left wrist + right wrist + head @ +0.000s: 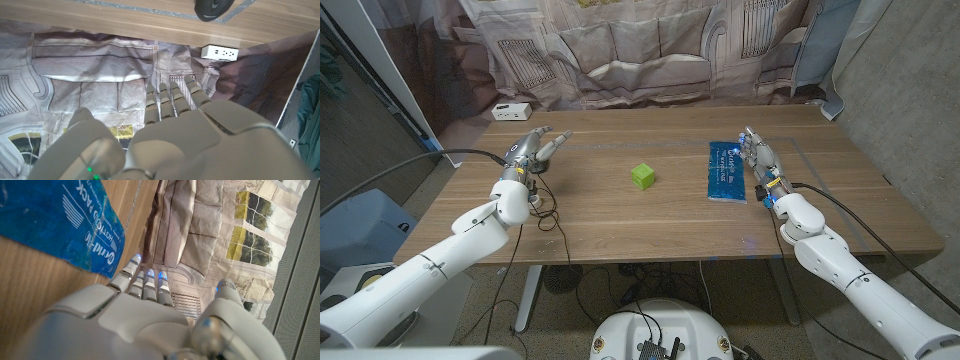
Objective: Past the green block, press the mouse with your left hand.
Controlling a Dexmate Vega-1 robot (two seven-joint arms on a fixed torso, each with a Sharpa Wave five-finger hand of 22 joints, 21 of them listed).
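A small green block point(642, 176) sits near the middle of the wooden table point(620, 225). My left hand point(533, 149) is at the table's left side, well left of the block, with its fingers point(170, 102) stretched out together and nothing in them. The black mouse point(215, 8) lies on the table close by this hand; in the head view it is a dark shape point(527, 166) mostly hidden under the hand, with a cable trailing from it. My right hand point(761, 161) stands open beside a blue pack, its fingers point(145, 277) straight.
The blue hot/cold pack point(727, 170) lies right of the block, below my right hand, and also shows in the right wrist view point(55, 222). A white power box point(510, 110) sits at the far left corner. Black cables point(552, 215) run over the front left of the table.
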